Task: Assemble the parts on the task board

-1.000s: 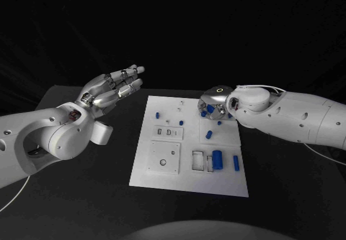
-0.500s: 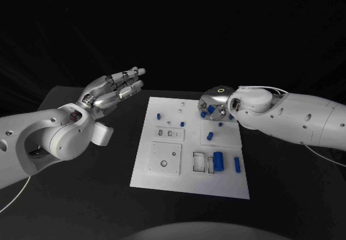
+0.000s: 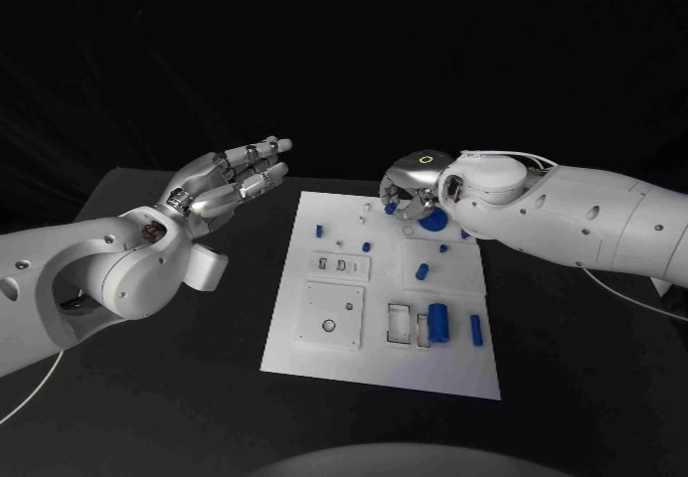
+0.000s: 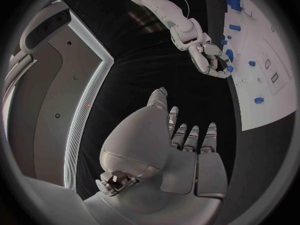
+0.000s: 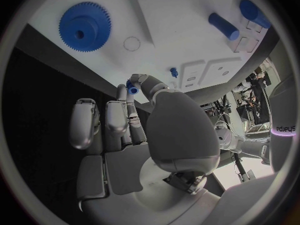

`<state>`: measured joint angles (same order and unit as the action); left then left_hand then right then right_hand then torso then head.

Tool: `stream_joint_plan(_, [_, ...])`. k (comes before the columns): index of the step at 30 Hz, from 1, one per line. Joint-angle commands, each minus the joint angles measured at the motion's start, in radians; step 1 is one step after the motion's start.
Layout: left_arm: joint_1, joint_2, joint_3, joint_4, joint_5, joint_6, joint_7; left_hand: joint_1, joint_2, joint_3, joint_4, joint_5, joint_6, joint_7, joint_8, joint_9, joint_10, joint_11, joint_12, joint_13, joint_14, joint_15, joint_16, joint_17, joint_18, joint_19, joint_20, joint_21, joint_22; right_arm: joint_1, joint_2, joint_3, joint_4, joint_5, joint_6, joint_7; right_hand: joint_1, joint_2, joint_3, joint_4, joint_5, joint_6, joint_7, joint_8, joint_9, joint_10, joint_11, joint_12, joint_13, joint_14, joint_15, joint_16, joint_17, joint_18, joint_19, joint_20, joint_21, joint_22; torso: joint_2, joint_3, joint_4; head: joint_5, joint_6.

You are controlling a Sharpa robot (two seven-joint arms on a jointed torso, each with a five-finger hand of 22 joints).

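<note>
White task board (image 3: 376, 353) carries blue parts; right hand (image 3: 413, 194) pinches a small blue part (image 5: 132, 89), left hand (image 3: 230, 179) spread, holding nothing.

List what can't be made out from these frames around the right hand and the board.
- Head view: the right hand covers the task board's far right corner; the blue gear is only partly hidden there.
- Right wrist view: a small blue part sits at the fingertips; its shape is too small to tell.
- Left wrist view: the circle's rim cuts off the board's near end.
- Left hand is open, off the board.
</note>
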<state>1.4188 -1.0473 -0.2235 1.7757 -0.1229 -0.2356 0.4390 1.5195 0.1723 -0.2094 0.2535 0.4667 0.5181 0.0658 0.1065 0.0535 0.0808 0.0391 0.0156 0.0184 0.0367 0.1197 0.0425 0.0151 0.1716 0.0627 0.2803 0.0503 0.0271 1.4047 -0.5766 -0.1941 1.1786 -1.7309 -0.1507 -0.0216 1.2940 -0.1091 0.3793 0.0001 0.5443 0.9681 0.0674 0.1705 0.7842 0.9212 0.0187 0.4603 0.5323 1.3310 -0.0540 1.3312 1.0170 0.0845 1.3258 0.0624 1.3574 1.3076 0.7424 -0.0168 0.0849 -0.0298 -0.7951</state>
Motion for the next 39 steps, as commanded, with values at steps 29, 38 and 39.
stream_joint_plan(29, [0.001, 0.004, 0.001, 0.001, -0.005, 0.010, -0.013, 0.017, 0.000, 0.000, -0.006, 0.008, 0.012, 0.009, 0.009, 0.002, 0.013, 0.005, 0.005, 0.002, 0.004, 0.004, 0.007, 0.001, 0.009, 0.002, 0.007, 0.008, -0.001, 0.007, 0.141, 0.007, -0.167, 0.066, 0.058, -0.014, -0.005, 0.007, -0.003, 0.005, -0.005, -0.012, 0.006, -0.016, 0.002, 0.004, 0.005, -0.027, -0.007, -0.002, 0.005, -0.005, -0.013, -0.009, -0.002, 0.001, -0.004, 0.037, 0.014, -0.0056, 0.0164, -0.014, 0.019])
stream_joint_plan(38, [0.001, 0.004, 0.001, 0.001, -0.008, 0.013, -0.019, 0.018, -0.001, -0.001, -0.007, 0.008, 0.020, 0.012, 0.011, 0.003, 0.014, 0.007, 0.005, 0.002, 0.004, 0.004, 0.008, 0.001, 0.009, 0.002, 0.007, 0.008, -0.001, 0.002, 0.153, 0.007, -0.181, 0.066, 0.077, -0.013, -0.004, 0.006, 0.000, 0.005, -0.006, -0.025, 0.009, -0.029, -0.003, -0.003, 0.008, -0.042, -0.010, -0.015, 0.008, -0.016, -0.032, -0.007, -0.013, 0.003, -0.017, 0.029, 0.014, -0.0055, 0.0179, -0.015, 0.018])
stream_joint_plan(39, [0.001, 0.004, 0.001, 0.001, -0.009, 0.014, -0.019, 0.018, -0.001, -0.001, -0.007, 0.008, 0.020, 0.012, 0.011, 0.003, 0.014, 0.007, 0.005, 0.002, 0.004, 0.004, 0.008, 0.001, 0.009, 0.002, 0.007, 0.008, -0.001, 0.001, 0.155, 0.007, -0.183, 0.066, 0.078, -0.013, -0.004, 0.006, 0.000, 0.005, -0.006, -0.027, 0.009, -0.031, -0.004, -0.004, 0.008, -0.044, -0.011, -0.016, 0.008, -0.017, -0.033, -0.006, -0.014, 0.004, -0.018, 0.028, 0.014, -0.0056, 0.0174, -0.014, 0.018])
